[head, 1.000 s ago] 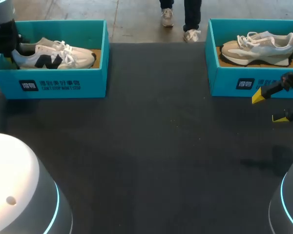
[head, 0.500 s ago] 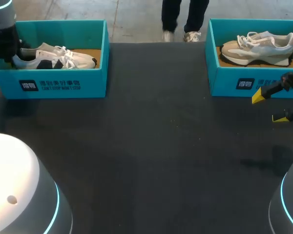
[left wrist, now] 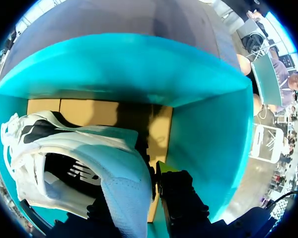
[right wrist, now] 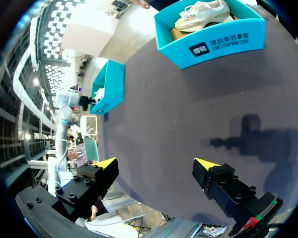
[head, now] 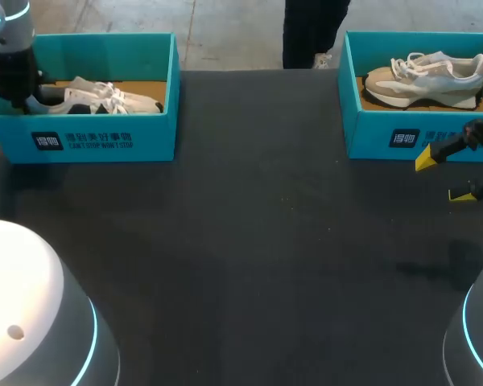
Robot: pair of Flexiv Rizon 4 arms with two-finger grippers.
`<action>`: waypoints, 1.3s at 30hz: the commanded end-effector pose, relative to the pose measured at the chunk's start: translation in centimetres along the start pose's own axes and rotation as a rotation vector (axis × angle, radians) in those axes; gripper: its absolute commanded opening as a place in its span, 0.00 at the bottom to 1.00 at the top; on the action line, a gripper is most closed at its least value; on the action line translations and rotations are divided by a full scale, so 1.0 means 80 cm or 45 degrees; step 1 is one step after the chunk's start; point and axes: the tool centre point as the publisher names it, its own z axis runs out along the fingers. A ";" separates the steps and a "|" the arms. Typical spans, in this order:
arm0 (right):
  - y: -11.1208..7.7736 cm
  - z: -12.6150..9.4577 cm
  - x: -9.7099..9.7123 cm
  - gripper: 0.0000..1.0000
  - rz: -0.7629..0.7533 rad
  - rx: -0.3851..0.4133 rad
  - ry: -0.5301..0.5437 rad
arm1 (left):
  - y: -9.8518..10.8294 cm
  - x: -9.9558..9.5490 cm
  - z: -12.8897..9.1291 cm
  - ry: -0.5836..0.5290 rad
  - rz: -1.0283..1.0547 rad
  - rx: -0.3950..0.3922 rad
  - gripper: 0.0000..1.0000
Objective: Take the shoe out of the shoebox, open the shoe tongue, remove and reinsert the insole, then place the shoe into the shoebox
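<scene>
Head view: at the tabletop's (head: 266, 241) ten o'clock, my left end effector (head: 24, 103) is at the heel of the white shoe (head: 105, 98) inside the left shoebox (head: 105, 141). At two o'clock the right shoebox (head: 370, 133) holds a beige shoe (head: 425, 80); my right end effector (head: 444, 178) hangs spread wide at three.

Left wrist view: my left end effector (left wrist: 139, 186) pinches the white shoe's (left wrist: 89, 148) heel above the left shoebox's (left wrist: 139, 64) cardboard floor.

Right wrist view: both shoeboxes lie ahead of my wide right end effector (right wrist: 156, 163).
</scene>
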 end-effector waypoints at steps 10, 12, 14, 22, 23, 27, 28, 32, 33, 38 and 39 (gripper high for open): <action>0.000 0.001 0.001 1.00 0.002 -0.001 -0.005 | 0.000 -0.004 0.003 -0.001 0.018 0.001 0.00; 0.000 0.001 0.001 1.00 0.002 -0.001 -0.005 | -0.001 -0.002 -0.001 -0.003 0.017 -0.011 0.00; 0.000 0.001 0.001 1.00 0.002 -0.001 -0.005 | -0.002 -0.001 -0.006 -0.006 0.019 -0.018 0.00; 0.000 0.001 0.001 1.00 0.002 -0.001 -0.005 | -0.013 -0.003 -0.003 -0.004 0.044 -0.015 0.00; 0.000 0.001 0.001 1.00 0.002 -0.001 -0.005 | -0.014 -0.003 -0.001 0.001 0.043 -0.011 0.00; 0.000 0.001 0.001 1.00 0.002 -0.001 -0.005 | -0.015 -0.005 0.004 0.009 0.037 -0.002 0.00; 0.000 0.001 0.001 1.00 0.002 -0.001 -0.005 | -0.015 -0.005 0.004 0.013 0.033 0.000 0.00; 0.000 0.001 0.001 1.00 0.002 -0.001 -0.005 | -0.014 -0.006 0.009 0.020 0.016 0.009 0.00; 0.000 0.001 0.001 1.00 0.002 -0.001 -0.005 | -0.014 -0.006 0.009 0.021 0.014 0.010 0.00; 0.000 0.001 0.001 1.00 0.002 -0.001 -0.005 | -0.012 -0.005 0.015 0.025 0.003 0.016 0.00; 0.000 0.001 0.001 1.00 0.002 -0.001 -0.005 | -0.012 -0.004 0.016 0.026 0.002 0.018 0.00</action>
